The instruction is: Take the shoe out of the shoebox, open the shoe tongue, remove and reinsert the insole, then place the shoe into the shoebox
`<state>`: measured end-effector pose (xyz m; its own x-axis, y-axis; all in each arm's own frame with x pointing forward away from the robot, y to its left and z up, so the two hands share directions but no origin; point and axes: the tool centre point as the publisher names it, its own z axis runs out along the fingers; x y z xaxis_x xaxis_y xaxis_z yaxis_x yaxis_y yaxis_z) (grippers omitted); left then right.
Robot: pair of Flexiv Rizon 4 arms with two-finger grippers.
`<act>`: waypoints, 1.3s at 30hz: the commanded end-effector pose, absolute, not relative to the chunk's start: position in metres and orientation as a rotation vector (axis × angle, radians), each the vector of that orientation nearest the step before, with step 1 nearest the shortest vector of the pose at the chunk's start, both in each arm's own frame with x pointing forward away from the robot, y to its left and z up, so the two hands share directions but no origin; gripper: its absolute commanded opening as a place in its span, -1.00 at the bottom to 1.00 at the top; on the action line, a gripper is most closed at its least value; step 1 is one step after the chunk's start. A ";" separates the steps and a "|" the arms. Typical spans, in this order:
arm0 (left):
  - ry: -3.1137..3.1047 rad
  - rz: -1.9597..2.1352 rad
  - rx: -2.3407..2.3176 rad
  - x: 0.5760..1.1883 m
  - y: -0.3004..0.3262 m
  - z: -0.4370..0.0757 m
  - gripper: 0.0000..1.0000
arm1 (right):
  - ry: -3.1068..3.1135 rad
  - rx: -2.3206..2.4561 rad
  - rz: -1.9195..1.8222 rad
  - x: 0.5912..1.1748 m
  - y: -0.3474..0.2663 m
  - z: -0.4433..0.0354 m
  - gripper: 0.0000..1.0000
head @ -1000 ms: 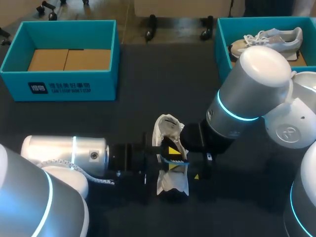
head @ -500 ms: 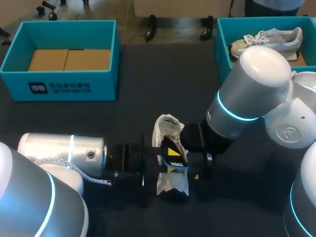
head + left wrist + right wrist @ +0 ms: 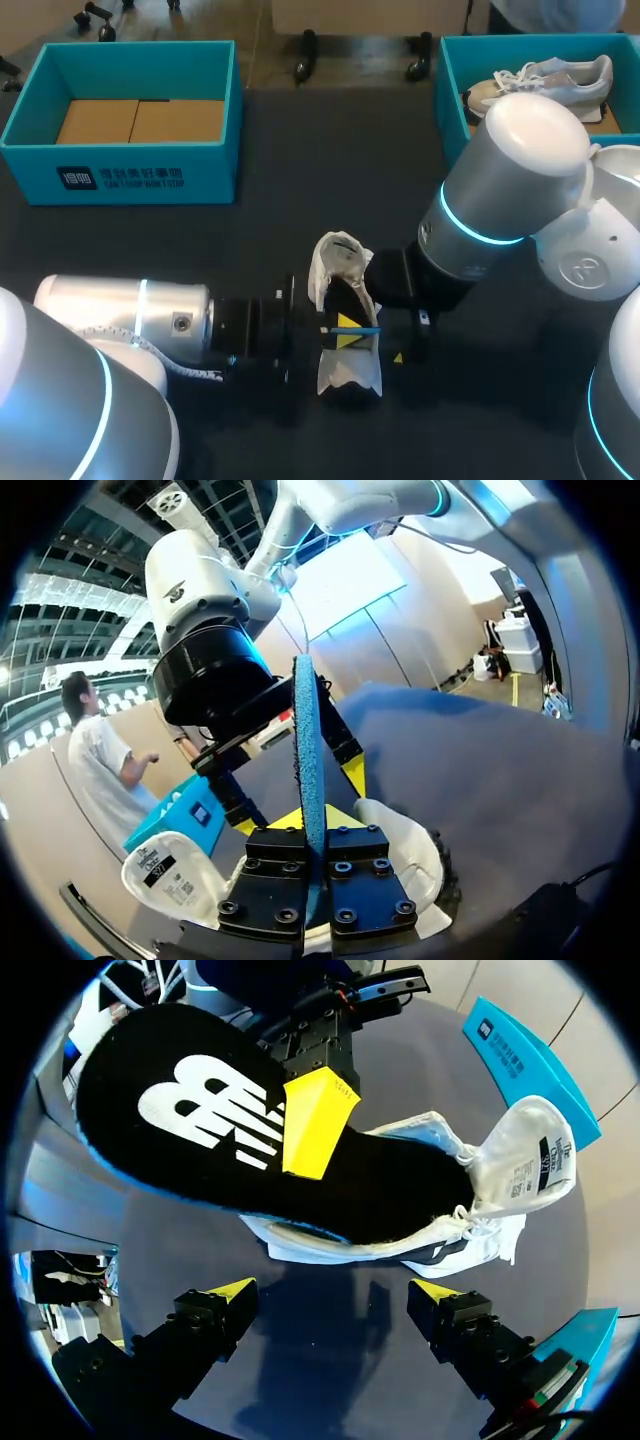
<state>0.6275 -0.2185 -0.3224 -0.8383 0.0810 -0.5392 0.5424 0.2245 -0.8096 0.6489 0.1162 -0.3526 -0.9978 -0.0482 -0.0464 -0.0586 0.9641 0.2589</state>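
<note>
Black insole (image 3: 250,1150), blue-edged, is clamped edgewise in the left gripper (image 3: 308,825), one end meeting the white shoe (image 3: 470,1190) on the dark table (image 3: 300,230), just ahead of the right gripper (image 3: 333,1290), whose fingers stand apart.

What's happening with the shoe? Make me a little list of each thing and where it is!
shoe: white, lying on the dark table between the two arms
insole: black with a blue edge, held over the shoe
left fingers: shut on the insole
right fingers: open, close to the shoe, not touching it
left box: teal, only cardboard inside
right box: teal, with a second shoe in it
</note>
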 end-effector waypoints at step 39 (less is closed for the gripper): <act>2.159 -1.605 0.560 0.639 -0.213 -0.329 -0.50 | 3.074 -0.084 0.406 0.649 0.117 -0.354 1.00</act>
